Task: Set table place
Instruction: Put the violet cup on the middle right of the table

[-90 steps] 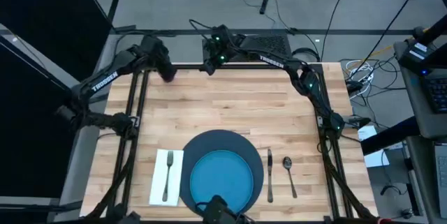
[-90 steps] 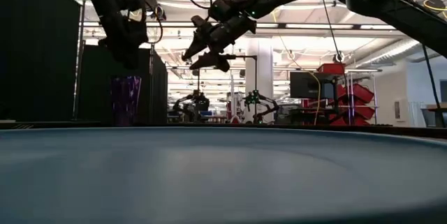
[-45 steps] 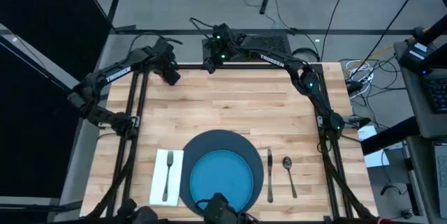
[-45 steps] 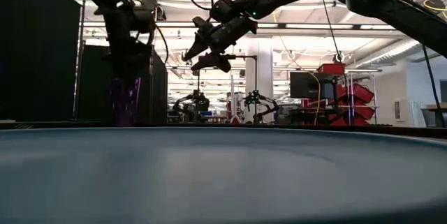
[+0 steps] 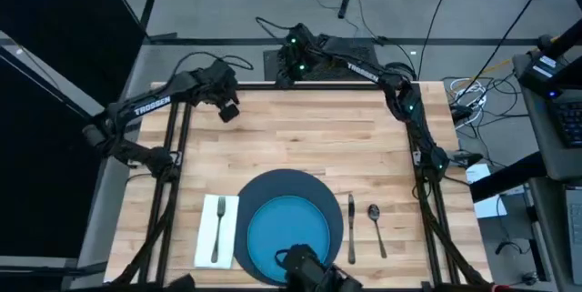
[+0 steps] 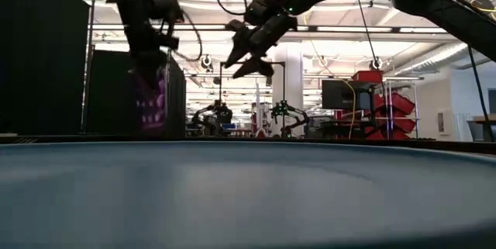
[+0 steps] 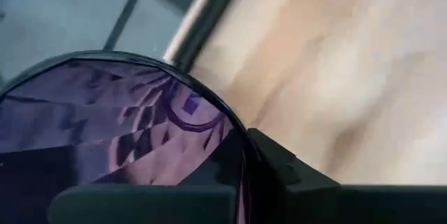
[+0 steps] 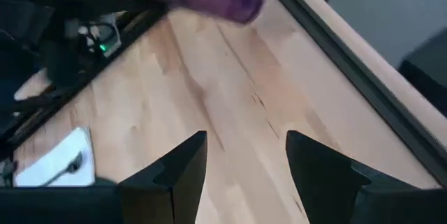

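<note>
The small purple cup (image 6: 152,105) is at the table's (image 5: 300,137) far left, with my left gripper (image 5: 227,110) shut on it from above; the gripper hides it in the high view. My right gripper (image 5: 293,65) hangs open over the far edge, touching nothing. At the near edge lies the dark round mat (image 5: 300,183) with the blue plate (image 5: 289,233) on it. The white napkin (image 5: 207,237) is left of the mat with the fork (image 5: 218,228) on it. The knife (image 5: 351,228) and spoon (image 5: 376,228) lie right of it. My left gripper holds the purple cup at its open rim (image 7: 230,123), coming from above and pointing down. One finger (image 7: 279,168) stands outside the cup's wall; the other is hidden by the gripper's body. The cup stays upright below the gripper; whether its base is off the table, I cannot tell.
Bare wood stretches between the far edge and the mat. Black frame bars (image 5: 173,165) run along the table's left and right sides. The low view's camera sits behind the plate's rim (image 6: 248,187), which fills its lower half.
My left gripper has come down onto the cup and taken hold of it. It has then gone toward the table's right and near edges, taking the cup along upright. My right gripper has drifted a little toward the right along the far edge.
</note>
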